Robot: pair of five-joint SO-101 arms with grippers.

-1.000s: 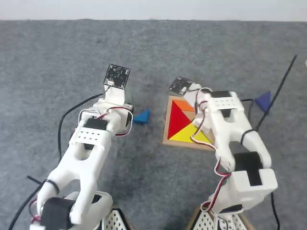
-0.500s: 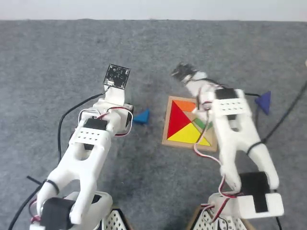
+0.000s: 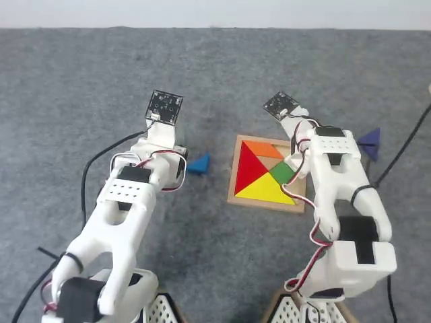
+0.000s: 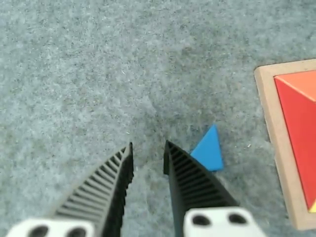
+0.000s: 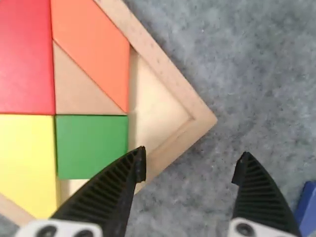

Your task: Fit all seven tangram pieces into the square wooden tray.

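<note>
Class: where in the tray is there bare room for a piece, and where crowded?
Free: floor of the square wooden tray between its corner rim, the orange wooden piece and the green square piece. Crowded: around the red triangular piece.

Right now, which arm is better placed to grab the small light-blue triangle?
Left: the left gripper sits beside the small light-blue triangle; the right gripper hangs over the square wooden tray.

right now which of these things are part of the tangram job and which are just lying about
Job: wooden tray; red triangle, yellow triangle, orange piece and green square in it; light blue triangle and dark blue triangle loose outside it.
Lying about: black cable, grey mat.
</note>
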